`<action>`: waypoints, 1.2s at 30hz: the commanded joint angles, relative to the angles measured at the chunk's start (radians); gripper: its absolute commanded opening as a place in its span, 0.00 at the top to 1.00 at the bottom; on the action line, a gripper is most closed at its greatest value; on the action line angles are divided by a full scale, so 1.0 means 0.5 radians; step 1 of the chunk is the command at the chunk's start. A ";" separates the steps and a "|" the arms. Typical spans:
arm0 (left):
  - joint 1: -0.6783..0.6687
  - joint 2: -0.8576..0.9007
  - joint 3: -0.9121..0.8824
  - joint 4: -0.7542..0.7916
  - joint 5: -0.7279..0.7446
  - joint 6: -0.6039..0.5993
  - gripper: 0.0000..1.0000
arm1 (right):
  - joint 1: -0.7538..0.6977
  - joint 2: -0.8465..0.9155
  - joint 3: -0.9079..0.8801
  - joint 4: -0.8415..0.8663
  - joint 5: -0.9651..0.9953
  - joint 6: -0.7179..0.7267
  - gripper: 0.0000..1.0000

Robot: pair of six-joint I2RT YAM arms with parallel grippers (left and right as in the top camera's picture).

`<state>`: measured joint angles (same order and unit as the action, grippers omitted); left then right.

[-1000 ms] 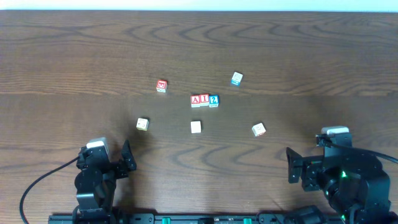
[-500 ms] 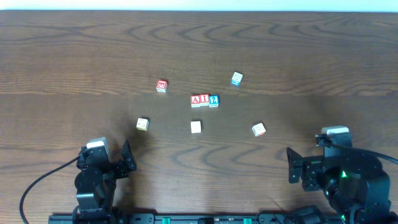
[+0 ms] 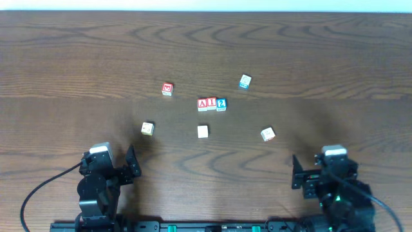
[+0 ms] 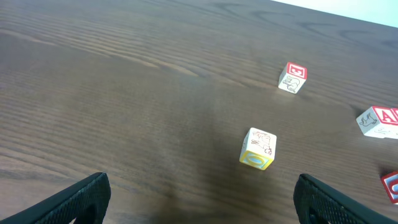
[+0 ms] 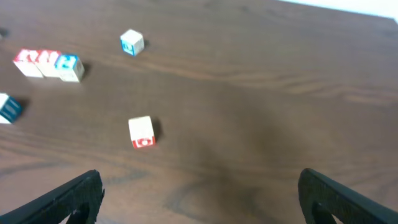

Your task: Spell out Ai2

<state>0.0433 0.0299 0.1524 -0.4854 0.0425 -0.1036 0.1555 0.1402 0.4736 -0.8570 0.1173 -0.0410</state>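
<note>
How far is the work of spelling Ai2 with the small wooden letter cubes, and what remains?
Done, it seems: the red wooden A cube, the red wooden I cube and the blue wooden 2 cube stand in one row, touching. In hand: nothing; the left gripper and the right gripper are open and empty, far from the row. Left: probably nothing; the spare cubes lie apart.

Dark wood-grain table (image 3: 64, 51), smooth, matt with a faint sheen. At frame centre, letter blocks (image 3: 207, 103): pale, wood-like cubes with red and blue printed faces. The left claw (image 4: 200, 198) and right claw (image 5: 199, 194) have black, matt, plastic-looking fingers.
</note>
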 commanded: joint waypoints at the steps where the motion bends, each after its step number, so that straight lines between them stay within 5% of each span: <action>1: 0.005 -0.017 -0.034 0.005 0.000 0.023 0.05 | -0.063 -0.177 -0.172 0.041 -0.041 -0.032 0.01; 16: 0.005 -0.017 -0.034 0.005 0.000 0.022 0.04 | -0.137 -0.270 -0.567 0.143 -0.234 -0.030 0.01; 36: 0.005 -0.017 -0.034 0.005 0.000 0.023 0.05 | -0.137 -0.269 -0.602 0.145 -0.387 -0.002 0.01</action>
<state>0.0433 0.0299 0.1524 -0.4854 0.0425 -0.1036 0.0959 0.0162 0.1837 -0.7872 -0.0608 -0.0410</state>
